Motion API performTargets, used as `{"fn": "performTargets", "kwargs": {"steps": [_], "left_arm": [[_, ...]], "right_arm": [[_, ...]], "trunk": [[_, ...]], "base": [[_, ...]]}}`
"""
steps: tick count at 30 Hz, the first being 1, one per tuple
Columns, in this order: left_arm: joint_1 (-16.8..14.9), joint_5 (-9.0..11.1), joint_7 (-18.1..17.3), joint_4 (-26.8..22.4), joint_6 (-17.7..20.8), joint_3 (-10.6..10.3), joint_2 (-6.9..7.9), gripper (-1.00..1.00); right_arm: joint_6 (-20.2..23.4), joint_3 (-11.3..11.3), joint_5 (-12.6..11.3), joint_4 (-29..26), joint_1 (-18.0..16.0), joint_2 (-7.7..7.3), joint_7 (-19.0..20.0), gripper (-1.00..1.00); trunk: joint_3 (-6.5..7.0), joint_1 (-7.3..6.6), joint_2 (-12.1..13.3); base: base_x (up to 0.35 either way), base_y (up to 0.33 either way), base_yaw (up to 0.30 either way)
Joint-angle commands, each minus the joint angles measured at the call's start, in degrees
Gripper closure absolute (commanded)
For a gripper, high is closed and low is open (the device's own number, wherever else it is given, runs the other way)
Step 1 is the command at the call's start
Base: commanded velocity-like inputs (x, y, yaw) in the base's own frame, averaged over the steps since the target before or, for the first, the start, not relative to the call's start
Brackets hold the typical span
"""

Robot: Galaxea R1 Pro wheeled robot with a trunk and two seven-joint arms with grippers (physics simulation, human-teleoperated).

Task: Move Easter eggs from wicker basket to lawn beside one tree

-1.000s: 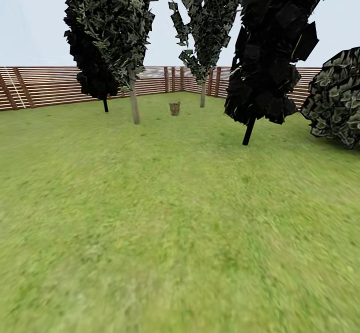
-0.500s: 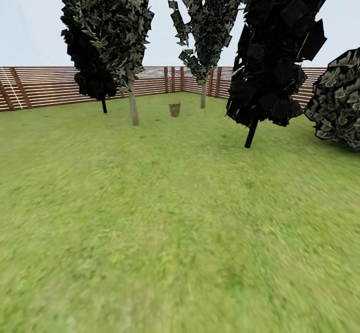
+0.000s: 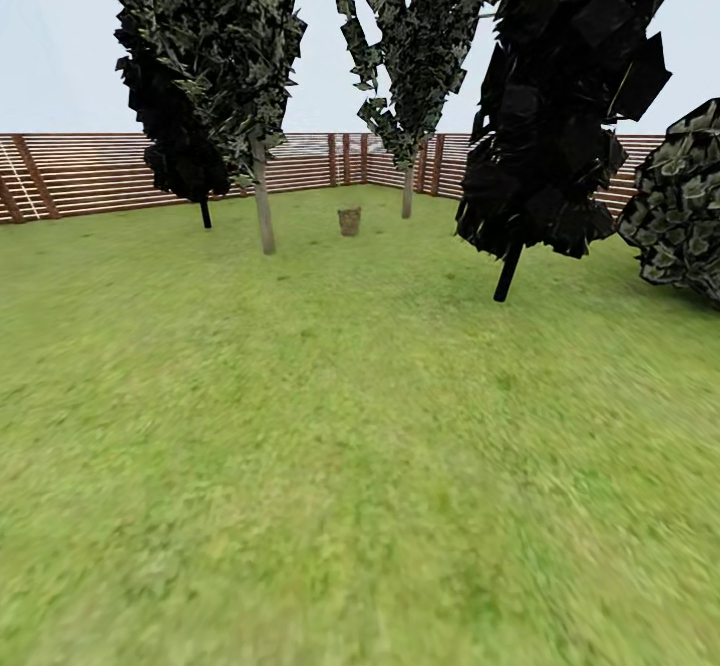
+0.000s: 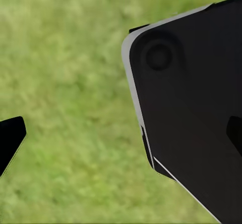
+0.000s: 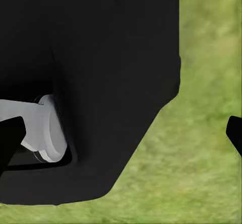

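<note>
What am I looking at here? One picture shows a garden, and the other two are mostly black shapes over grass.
These are simulator renders from a wheeled robot with two arms. The big picture comes from a camera on its head, looking forward over the lawn. Far ahead stands a small wicker basket on the grass, between two pale-trunked trees: one nearer tree to its left and one farther tree by the wooden fence. A black-trunked tree and a round bush stand to the right. The basket is too far away to see what it holds.

The other two pictures come from cameras on the arms, looking down along each tool. The dark tips at both edges of each picture are the fingers, as with the left tool and right tool: spread wide, holding nothing. The large black shapes are apparently parts of the robot itself.
</note>
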Motion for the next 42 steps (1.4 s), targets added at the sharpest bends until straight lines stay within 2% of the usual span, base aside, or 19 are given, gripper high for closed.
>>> {"fn": "performTargets", "kwargs": {"steps": [1,42], "left_arm": [[0.0,-0.4,0.4,0.0,-0.2,-0.4,0.01,-1.0],[0.0,-0.4,0.4,0.0,-0.2,-0.4,0.01,-1.0]], "right_arm": [[-0.4,-0.4,-0.2,0.1,0.0,0.01,0.0,-1.0],[-0.4,-0.4,-0.2,0.1,0.0,0.01,0.0,-1.0]], "trunk": [[-0.04,0.05,0.0],[-0.04,0.05,0.0]], "base": [[0.34,0.0,0.0],[0.34,0.0,0.0]]}}
